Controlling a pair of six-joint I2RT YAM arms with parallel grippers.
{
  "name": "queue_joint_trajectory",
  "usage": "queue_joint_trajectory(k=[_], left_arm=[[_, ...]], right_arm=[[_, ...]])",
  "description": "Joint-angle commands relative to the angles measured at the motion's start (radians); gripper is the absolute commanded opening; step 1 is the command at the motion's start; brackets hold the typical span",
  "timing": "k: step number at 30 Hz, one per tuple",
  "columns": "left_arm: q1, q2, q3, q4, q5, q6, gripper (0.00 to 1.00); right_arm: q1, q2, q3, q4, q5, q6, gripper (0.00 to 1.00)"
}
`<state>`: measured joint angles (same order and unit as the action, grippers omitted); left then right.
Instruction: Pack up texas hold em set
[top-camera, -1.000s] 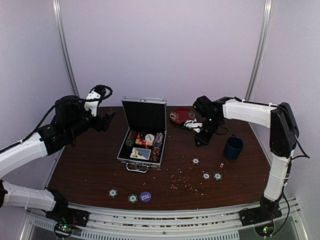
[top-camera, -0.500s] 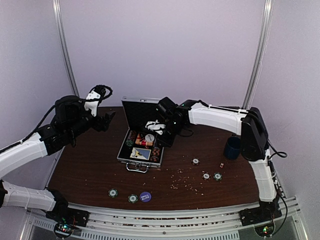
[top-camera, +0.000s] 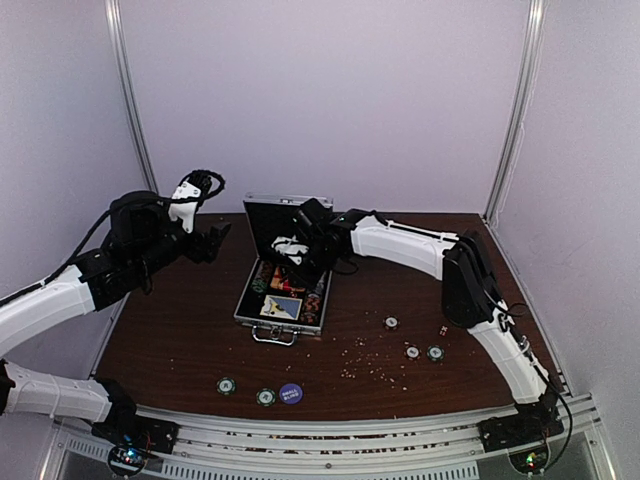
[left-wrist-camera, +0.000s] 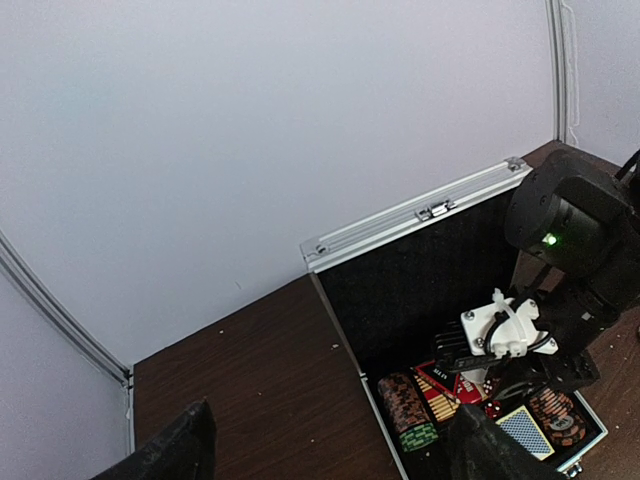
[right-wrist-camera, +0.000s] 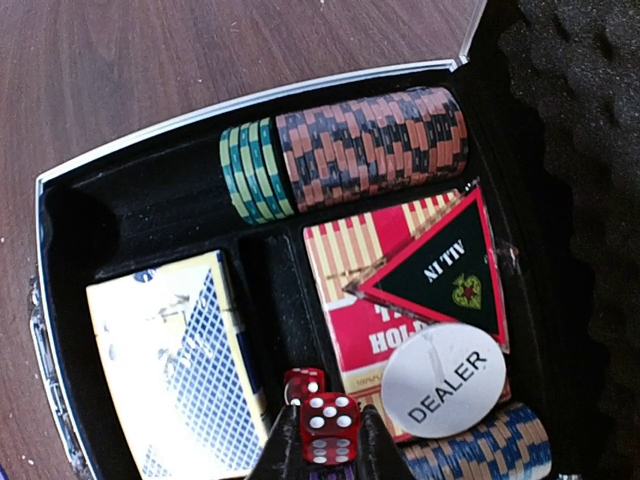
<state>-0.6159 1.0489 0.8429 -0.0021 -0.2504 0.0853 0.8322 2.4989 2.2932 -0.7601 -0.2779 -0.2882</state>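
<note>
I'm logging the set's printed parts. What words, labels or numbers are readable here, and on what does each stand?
"DEALER": white round button.
"ALL IN", seen upside down: black triangular marker.
"HOLD", partly covered: red striped pack under both.
Purple disc: white lettering, too blurred to read.
Blue-backed deck: pattern only, no legible text.

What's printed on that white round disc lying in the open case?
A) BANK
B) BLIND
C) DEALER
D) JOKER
C: in the right wrist view the white disc reads DEALER. It lies on the red card deck inside the case, next to the red die that appears pinched in the right hand.
</note>
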Motion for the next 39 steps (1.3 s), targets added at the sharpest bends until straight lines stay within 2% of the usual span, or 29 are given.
queue_joint_trajectory(k=[1, 10, 21, 23, 28, 34, 39], left_arm=[[0.005, -0.009, 0.015, 0.036, 0.000, 0.014, 0.82], [0.005, -0.005, 0.014, 0.036, 0.002, 0.016, 0.82], [0.005, -0.004, 0.015, 0.037, 0.004, 0.017, 0.82], [0.005, -0.004, 0.015, 0.036, 0.005, 0.017, 0.82], [0.005, -0.004, 0.016, 0.036, 0.007, 0.017, 0.82], [0.005, -0.006, 0.013, 0.036, 0.004, 0.018, 0.82], [0.005, -0.006, 0.015, 0.036, 0.009, 0.017, 0.82]], right_arm=[[0.010, 0.030, 0.038, 0.051, -0.013, 0.025, 0.06], [0.013, 0.071, 0.051, 0.057, -0.060, 0.023, 0.07], [0.015, 0.080, 0.060, 0.048, -0.069, 0.014, 0.17], [0.015, 0.066, 0.060, 0.047, -0.069, 0.018, 0.22], [0.015, 0.011, 0.046, 0.042, -0.059, 0.014, 0.23], [0.015, -0.120, -0.071, 0.009, -0.030, -0.019, 0.25], [0.002, -0.327, -0.346, -0.009, 0.027, -0.072, 0.24]])
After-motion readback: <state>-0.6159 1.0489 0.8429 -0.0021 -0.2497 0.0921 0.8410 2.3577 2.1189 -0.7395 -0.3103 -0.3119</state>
